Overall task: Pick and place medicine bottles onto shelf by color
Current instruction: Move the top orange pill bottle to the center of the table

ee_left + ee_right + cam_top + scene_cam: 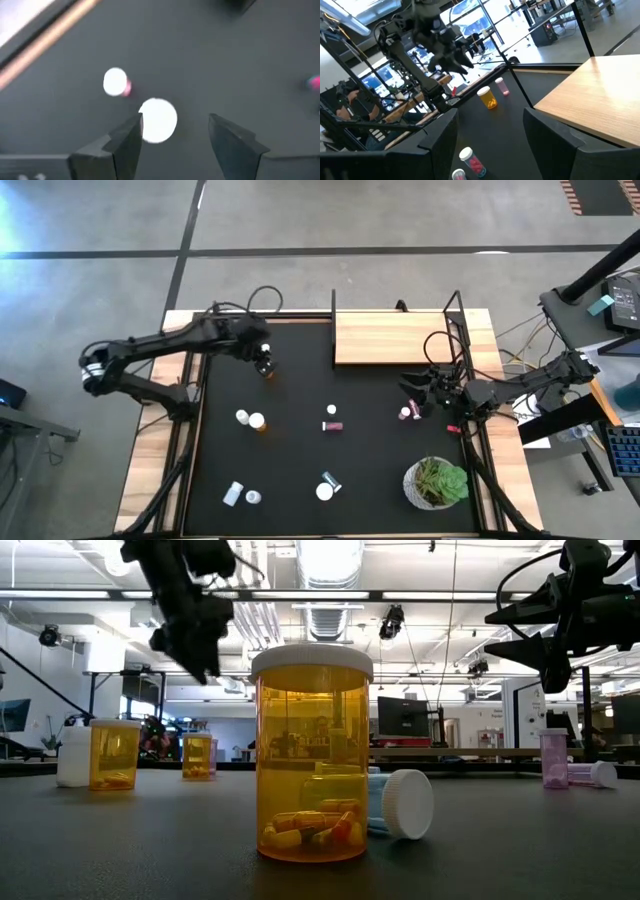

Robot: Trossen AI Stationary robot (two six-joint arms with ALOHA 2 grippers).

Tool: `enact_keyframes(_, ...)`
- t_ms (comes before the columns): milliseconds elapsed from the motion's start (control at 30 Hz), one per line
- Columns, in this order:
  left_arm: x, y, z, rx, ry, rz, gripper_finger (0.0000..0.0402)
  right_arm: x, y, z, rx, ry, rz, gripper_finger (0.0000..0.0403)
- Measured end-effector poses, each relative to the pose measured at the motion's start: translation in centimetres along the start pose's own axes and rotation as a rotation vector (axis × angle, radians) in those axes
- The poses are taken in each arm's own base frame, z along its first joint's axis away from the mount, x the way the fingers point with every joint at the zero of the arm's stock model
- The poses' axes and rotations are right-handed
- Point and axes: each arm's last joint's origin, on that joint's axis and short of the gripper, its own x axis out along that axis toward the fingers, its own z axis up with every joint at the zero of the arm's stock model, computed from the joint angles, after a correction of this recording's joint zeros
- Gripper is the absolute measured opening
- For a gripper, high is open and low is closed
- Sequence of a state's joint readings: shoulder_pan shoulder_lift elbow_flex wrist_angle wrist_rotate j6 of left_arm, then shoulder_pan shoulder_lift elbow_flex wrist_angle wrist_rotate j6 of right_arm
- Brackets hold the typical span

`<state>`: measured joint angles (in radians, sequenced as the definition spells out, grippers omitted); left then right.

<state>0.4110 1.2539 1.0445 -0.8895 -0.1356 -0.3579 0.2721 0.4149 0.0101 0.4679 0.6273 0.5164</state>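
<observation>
My left gripper (264, 363) hangs over the far left part of the black mat (300, 480), fingers spread, and through its wrist camera I see a white-capped bottle (158, 120) between the open fingers (125, 145), with a pink bottle (116, 82) just beside it. I cannot tell from here whether the fingers touch that cap. My right gripper (418, 390) waits near the mat's right edge, fingers apart and holding nothing, close to a pink bottle (406, 413). The shelf (395, 338) sits at the far side of the table with its board bare. The other medicine bottles are scattered on the mat: an orange one (259, 423), a maroon one (332, 425) at the middle, and pale ones (240, 495) toward the near edge. A potted plant (436, 483) stands at the near right corner.
</observation>
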Motion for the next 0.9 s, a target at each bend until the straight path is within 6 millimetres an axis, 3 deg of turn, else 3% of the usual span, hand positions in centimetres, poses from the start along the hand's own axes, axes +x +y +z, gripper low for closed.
enact_keyframes(200,1.6,0.0,-0.6,-0.086,0.126,0.054,0.0205,0.0,0.0,0.0,0.000,-0.001,0.000,0.0215)
enact_keyframes(600,3.2,-0.3,-0.5,-0.219,0.154,0.098,0.0207,0.0,0.0,0.0,0.000,0.000,0.000,0.0215)
enact_keyframes(900,4.6,-0.4,-0.3,-0.229,0.134,0.136,0.0273,0.0,0.0,0.0,0.000,0.000,0.000,0.0215)
